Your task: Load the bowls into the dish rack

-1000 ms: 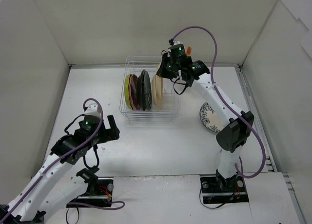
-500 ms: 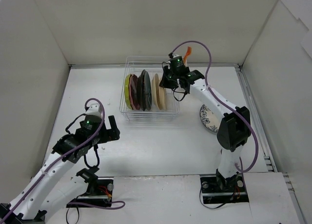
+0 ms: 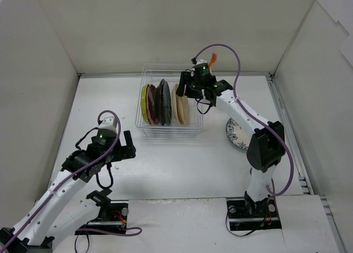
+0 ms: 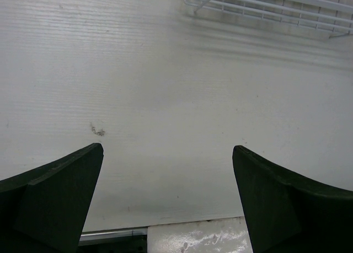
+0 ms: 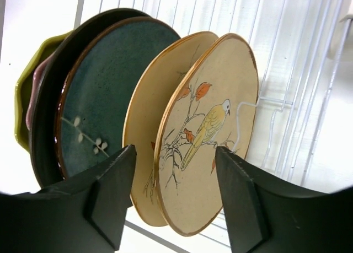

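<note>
The dish rack (image 3: 193,120) stands at the back of the table with several bowls upright in it: lime green (image 3: 143,103), pink (image 3: 150,105), dark (image 3: 162,101) and two cream ones (image 3: 180,105). My right gripper (image 3: 190,90) hovers over the rack's right part, open. In the right wrist view the cream bird bowl (image 5: 209,137) stands between the spread fingers (image 5: 110,192) of that gripper (image 5: 175,150), touching neither, beside the other cream bowl (image 5: 144,109) and a teal bowl (image 5: 105,98). My left gripper (image 3: 128,145) is open over bare table (image 4: 165,87).
A blue-and-white patterned bowl (image 3: 236,133) lies flat on the table at the right, partly behind the right arm. An orange utensil (image 3: 212,57) sticks up at the rack's back right corner. White walls enclose the table. The rack's near edge (image 4: 265,5) shows in the left wrist view.
The right gripper lowered the cream bird bowl into the rack beside the other cream bowl, then opened its jaws off it. The left arm shifted only slightly.
</note>
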You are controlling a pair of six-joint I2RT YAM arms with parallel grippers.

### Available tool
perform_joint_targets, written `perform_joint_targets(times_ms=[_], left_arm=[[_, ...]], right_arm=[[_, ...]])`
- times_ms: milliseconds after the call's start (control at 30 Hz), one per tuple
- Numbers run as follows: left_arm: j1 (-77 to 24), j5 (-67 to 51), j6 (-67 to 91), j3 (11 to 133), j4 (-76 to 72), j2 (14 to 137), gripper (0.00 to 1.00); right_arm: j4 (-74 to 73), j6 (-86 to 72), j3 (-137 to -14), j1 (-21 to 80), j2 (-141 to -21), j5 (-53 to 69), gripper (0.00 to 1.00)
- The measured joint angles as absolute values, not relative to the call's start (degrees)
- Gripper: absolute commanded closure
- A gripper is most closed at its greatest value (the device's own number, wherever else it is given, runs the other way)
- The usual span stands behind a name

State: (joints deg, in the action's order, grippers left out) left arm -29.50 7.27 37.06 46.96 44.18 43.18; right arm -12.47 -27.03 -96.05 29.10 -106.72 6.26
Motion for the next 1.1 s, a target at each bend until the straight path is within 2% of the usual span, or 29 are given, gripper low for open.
perform_joint_targets(times_ms=[133, 267, 467, 600, 800, 1100], left_arm=[[-29.5, 7.09, 36.51, 46.98, 43.77, 43.9, 0.01], [-28.8, 6.26, 35.9, 47.13, 43.2, 44.69, 0.01], [-26.92, 5.04, 34.37, 47.42, 42.06, 45.58, 0.01], [-25.5, 4.21, 32.93, 47.46, 41.43, 45.67, 0.01], [-22.41, 2.85, 30.33, 47.46, 40.95, 45.65, 0.01], [-19.57, 1.28, 27.73, 47.46, 40.82, 44.64, 0.01]], right_arm=[[-12.51, -26.24, -95.61, 28.91, -104.31, 5.5, 0.37], [-14.11, -23.57, -92.33, 28.97, -96.84, 2.46, 0.33], [-18.37, -17.78, -82.08, 28.93, -80.62, -9.91, 0.29], [-23.24, -15.31, -73.6, 28.91, -74.32, -19.29, 0.28], [-30.92, -13.54, -64.12, 28.8, -74.85, -26.87, 0.28], [-33.43, -12.86, -62.37, 28.42, -84.38, -28.12, 0.29]])
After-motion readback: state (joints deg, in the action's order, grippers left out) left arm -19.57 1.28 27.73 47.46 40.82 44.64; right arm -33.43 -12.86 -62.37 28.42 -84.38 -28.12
